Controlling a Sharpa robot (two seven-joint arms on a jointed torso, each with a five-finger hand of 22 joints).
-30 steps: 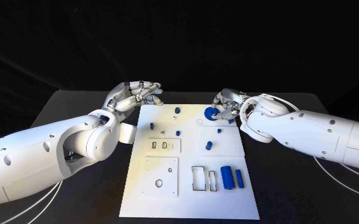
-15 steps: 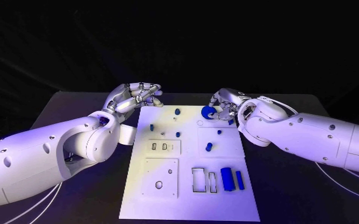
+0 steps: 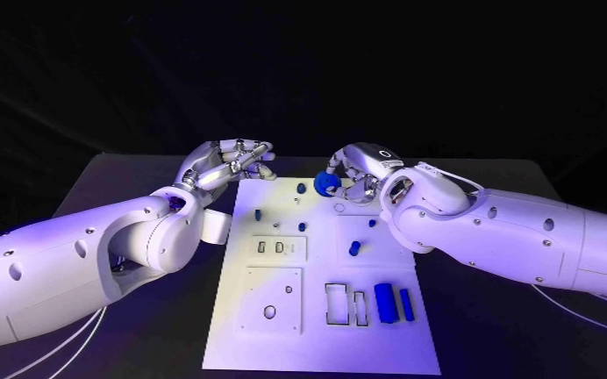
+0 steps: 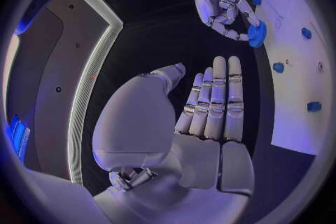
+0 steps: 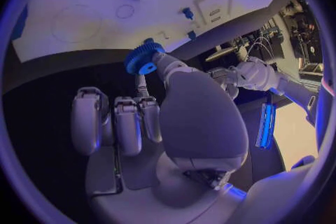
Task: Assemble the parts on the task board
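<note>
Nearest on the task board (image 3: pixel 246 326): two blue bars (image 3: pixel 394 303) lying side by side next to rectangular slots, long axes running near to far. Farther up the board, a short blue peg (image 3: pixel 354 247), tilted a little off that line, with smaller blue pieces scattered beyond it.

At the far end, a blue gear (image 3: pixel 326 183) held up over the board's far edge, close beside a small blue piece (image 3: pixel 300 187) there. In the right wrist view, toothed rim (image 5: pixel 142 57) seen tilted, its flat face turned partly toward the palm; exact axis hard to tell. Right hand (image 3: pixel 360 171) reaching in from the right, forearm lying across the board's right edge, pinching the gear between thumb and fingertip, other fingers curled below.

Left hand (image 3: pixel 231 162) hovering off the board's far left corner, fingers loosely bent and apart, grasping nothing; in its own wrist view, fingers (image 4: pixel 217 101) side by side, nearly straight.
</note>
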